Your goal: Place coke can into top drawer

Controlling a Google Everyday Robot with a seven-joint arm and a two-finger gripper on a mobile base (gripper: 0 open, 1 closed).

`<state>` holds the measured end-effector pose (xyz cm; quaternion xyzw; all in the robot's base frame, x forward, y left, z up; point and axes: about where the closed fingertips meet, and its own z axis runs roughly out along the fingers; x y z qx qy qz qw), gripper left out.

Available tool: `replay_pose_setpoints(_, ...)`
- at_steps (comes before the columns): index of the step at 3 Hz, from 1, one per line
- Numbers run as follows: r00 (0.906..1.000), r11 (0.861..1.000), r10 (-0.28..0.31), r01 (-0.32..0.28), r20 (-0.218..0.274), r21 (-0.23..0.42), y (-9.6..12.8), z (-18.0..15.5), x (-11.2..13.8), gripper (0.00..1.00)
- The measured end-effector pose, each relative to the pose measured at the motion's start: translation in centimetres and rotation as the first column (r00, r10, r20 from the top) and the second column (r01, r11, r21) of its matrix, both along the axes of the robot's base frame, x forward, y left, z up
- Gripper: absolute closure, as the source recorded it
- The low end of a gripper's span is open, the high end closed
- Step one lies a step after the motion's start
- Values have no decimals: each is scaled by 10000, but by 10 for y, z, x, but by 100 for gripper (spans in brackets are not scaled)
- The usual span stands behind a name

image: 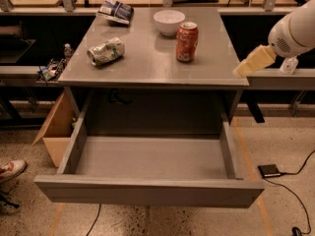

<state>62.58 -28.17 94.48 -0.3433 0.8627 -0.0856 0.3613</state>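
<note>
The coke can (187, 42), red-orange with a silver top, stands upright on the grey table (147, 70), right of centre and just in front of the white bowl (169, 21). The top drawer (150, 161) is pulled wide open below the table's front edge, and nothing lies inside it. My gripper (243, 71), cream-coloured on a white arm, hangs in the air at the table's right edge. It is to the right of the can, a little nearer the front, and apart from it. It holds nothing that I can see.
A dented silver-green can (105, 51) lies on its side at the table's left. A dark bag (114, 11) sits at the back left. A cardboard box (55, 132) stands on the floor left of the drawer, a shoe (10, 170) beyond it, and a black device with a cable (269, 170) to the right.
</note>
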Motion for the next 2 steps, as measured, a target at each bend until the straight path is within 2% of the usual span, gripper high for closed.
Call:
replay_pose_setpoints(1, 9977, 9975, -644, 637, 202, 322, -2, 5, 7, 0)
replay_pose_setpoints(2, 9978, 9969, -645, 636, 180, 462, 0, 3, 10, 0)
